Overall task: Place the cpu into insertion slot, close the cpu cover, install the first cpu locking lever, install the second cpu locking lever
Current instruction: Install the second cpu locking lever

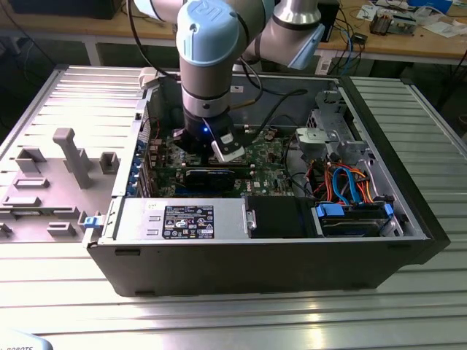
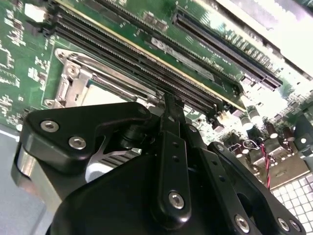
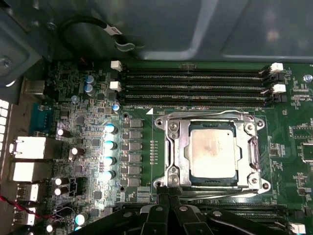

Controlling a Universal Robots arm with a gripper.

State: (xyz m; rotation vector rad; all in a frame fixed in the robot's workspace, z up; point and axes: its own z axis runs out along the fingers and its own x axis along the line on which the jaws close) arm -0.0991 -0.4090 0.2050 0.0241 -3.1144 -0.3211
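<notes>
Hovering closed and empty at the cpu cover [image 3: 212, 152] edge, the end effector [image 3: 168, 193] seems busy with a locking lever, since the cpu [image 3: 213, 152] already sits seated.

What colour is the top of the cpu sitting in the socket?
Dull silver-grey with faint smudges, on the small flat square cpu; clearest in the first wrist view.

An open black computer case [image 1: 255, 255] lies on a ribbed metal worktop [image 1: 219, 321]. Inside it, blue and orange cables [image 1: 346, 182] run beside a grey drive cage [image 1: 328, 135]. Long black memory slots [image 3: 193, 83] cross the green board [image 3: 88, 161]. Grey fixtures [image 1: 69, 157] stand at the exterior view's left.
</notes>
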